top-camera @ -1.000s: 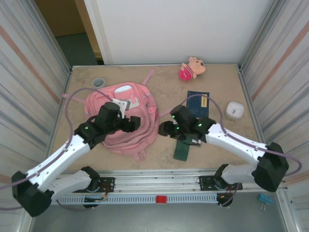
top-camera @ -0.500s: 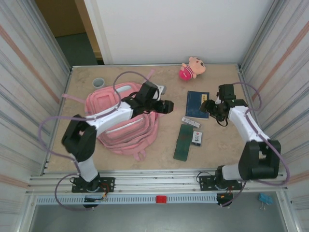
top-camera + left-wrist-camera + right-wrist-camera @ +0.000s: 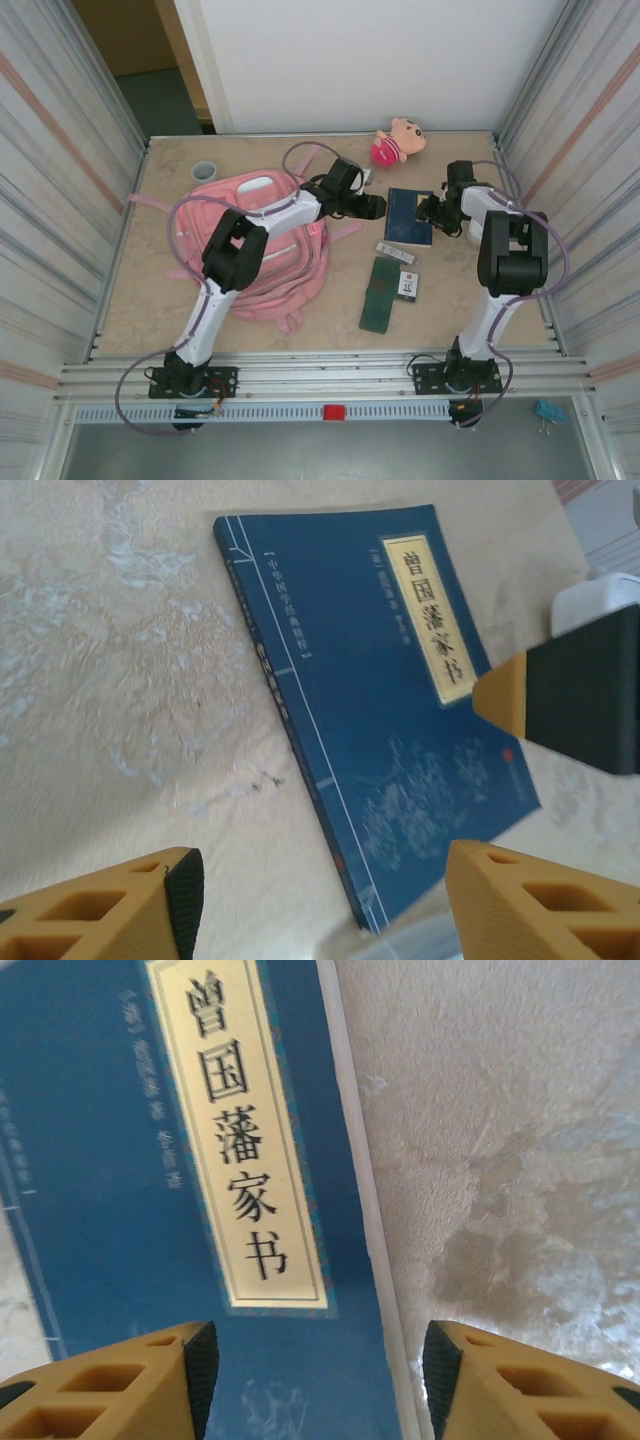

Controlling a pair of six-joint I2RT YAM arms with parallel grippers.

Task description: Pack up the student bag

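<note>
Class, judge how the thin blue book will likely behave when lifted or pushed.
The blue book looks thin and soft-covered, so it would probably flex if lifted by one edge. It lies flat on the table, so if pushed it should slide, not roll.
</note>
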